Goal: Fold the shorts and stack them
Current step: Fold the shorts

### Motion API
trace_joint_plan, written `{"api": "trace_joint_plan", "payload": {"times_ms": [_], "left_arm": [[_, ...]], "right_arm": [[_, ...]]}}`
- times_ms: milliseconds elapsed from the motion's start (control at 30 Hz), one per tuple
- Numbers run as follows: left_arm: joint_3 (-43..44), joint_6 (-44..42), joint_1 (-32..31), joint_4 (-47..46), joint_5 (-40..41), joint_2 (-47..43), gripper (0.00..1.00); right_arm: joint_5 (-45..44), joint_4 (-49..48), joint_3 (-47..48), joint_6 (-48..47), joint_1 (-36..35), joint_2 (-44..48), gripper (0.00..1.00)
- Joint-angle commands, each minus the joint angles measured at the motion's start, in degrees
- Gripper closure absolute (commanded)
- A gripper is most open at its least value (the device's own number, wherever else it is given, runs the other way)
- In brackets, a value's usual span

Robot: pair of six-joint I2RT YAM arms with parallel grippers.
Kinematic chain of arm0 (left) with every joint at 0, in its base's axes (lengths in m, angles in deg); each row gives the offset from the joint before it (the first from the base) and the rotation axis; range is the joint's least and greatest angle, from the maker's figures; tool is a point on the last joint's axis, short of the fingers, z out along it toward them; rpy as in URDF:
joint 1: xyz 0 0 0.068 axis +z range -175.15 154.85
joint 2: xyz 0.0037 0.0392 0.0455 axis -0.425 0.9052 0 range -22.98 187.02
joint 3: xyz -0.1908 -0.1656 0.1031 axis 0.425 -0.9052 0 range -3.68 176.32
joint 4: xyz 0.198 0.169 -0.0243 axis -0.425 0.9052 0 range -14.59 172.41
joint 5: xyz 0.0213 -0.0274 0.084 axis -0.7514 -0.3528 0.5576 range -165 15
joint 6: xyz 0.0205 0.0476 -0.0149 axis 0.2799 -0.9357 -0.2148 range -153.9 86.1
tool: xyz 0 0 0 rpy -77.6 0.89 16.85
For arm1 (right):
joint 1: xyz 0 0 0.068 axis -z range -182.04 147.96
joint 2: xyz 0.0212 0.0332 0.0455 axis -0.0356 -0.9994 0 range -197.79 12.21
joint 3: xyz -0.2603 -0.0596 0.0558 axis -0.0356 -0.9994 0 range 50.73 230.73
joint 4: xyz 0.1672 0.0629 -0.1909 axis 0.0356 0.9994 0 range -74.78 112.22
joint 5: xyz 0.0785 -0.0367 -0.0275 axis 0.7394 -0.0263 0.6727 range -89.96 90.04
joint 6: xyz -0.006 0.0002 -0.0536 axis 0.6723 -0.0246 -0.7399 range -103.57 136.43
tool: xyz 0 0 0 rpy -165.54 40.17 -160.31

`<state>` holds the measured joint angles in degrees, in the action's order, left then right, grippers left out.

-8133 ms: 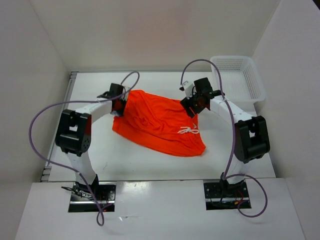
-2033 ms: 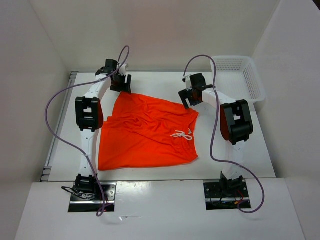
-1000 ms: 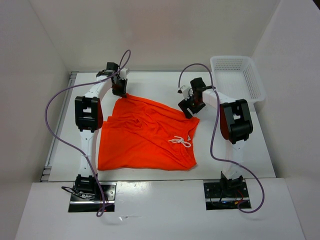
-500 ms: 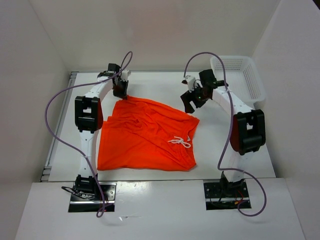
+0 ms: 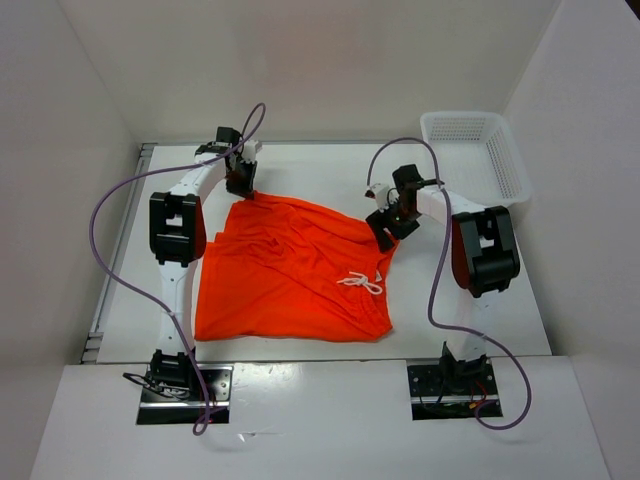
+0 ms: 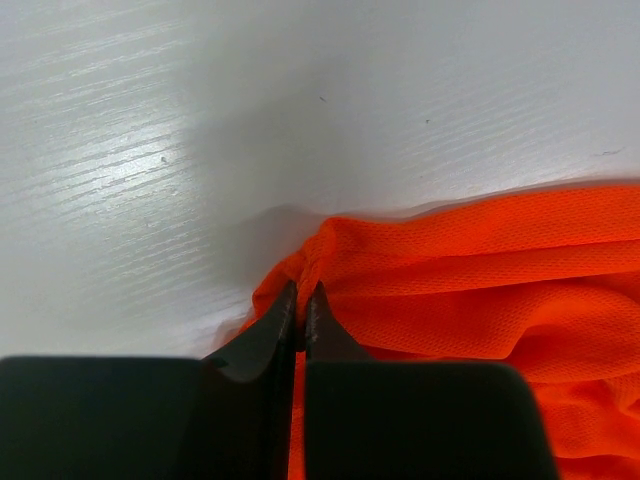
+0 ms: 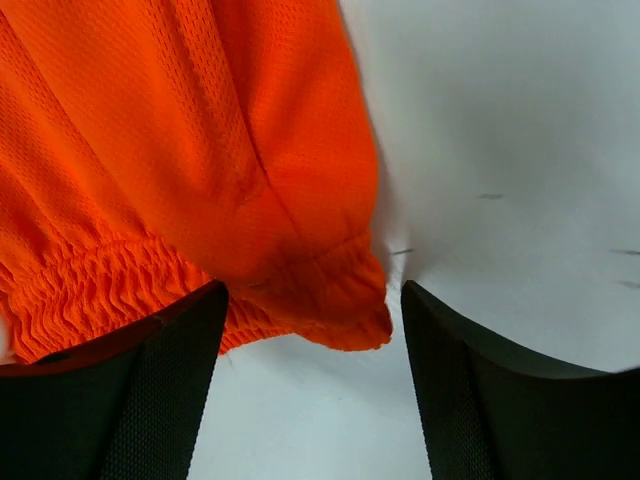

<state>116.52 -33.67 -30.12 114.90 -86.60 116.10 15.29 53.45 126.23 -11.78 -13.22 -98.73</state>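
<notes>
Orange mesh covers the middle of the table (image 5: 300,165): the shorts (image 5: 295,275) lie spread nearly flat, where eight seconds ago they were a bunched heap. In the last half second the right gripper (image 5: 385,228) has dropped from near the basket (image 5: 500,160) to the far waistband corner; its wrist view shows the jaws wide apart, straddling the gathered elastic without closing on it. The left gripper (image 6: 301,300) stays pinched tight on the far left corner of the cloth. I judge both far corners are nearly secured for the first fold. The drawstring (image 5: 360,284) is visible, but no logo. Whether the right fingertips touch cloth or table is unclear, and both wrist views crop most of the garment.
</notes>
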Motion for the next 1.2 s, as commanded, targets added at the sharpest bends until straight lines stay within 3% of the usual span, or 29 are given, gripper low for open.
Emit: {"api": "trace_joint_plan", "payload": {"times_ms": [0,33,133,167,300,400,500,633,733,867,1000,1033,1167], "left_arm": [[-0.6,-0.2,-0.2,0.5,0.6,-3.2,1.00],[-0.6,-0.2,-0.2,0.5,0.6,-3.2,1.00],[-0.6,-0.2,-0.2,0.5,1.7,-3.7,1.00],[-0.6,-0.2,-0.2,0.5,2.9,-3.7,1.00],[3.5,-0.2,-0.2,-2.7,7.6,-3.0,1.00],[13.2,-0.2,-0.2,-3.2,9.9,-1.4,1.00],[22.4,-0.2,0.3,-3.2,12.7,-0.7,1.00],[25.6,-0.2,0.9,0.1,13.4,-1.0,1.00],[19.4,-0.2,0.1,-0.2,12.6,-6.3,1.00],[0.2,-0.2,-2.2,-6.7,17.8,-17.6,1.00],[-15.4,-0.2,-3.6,-6.0,20.1,-31.1,1.00],[-22.7,-0.2,-3.6,-6.0,21.3,-33.5,1.00],[-35.6,-0.2,-4.2,-4.8,26.1,-42.8,1.00]], "right_arm": [[-2.9,-4.2,2.2,0.9,0.4,-2.5,0.26],[-2.9,-4.7,2.9,1.7,0.4,-3.3,0.30],[-3.5,-4.8,5.6,2.2,0.4,-4.7,0.52],[-3.5,-4.8,6.9,2.7,0.4,-4.7,0.66],[-4.8,-5.3,12.6,3.3,0.4,-5.8,0.91],[-9.0,-7.4,17.5,4.7,-0.2,-6.3,0.99],[-13.4,-9.8,19.6,5.9,-0.2,-6.3,1.00],[-16.2,-11.3,16.9,5.4,-1.3,-4.5,1.00],[-17.1,-12.8,14.9,5.4,-1.9,-2.3,1.00],[-18.3,-12.8,12.9,2.5,-3.1,3.0,1.00],[-17.6,-11.4,10.8,-0.2,-3.8,7.6,1.00],[-17.6,-10.8,8.9,-1.1,-4.6,8.4,1.00],[-16.4,-8.6,3.2,-5.9,-8.7,13.3,1.00]]}}
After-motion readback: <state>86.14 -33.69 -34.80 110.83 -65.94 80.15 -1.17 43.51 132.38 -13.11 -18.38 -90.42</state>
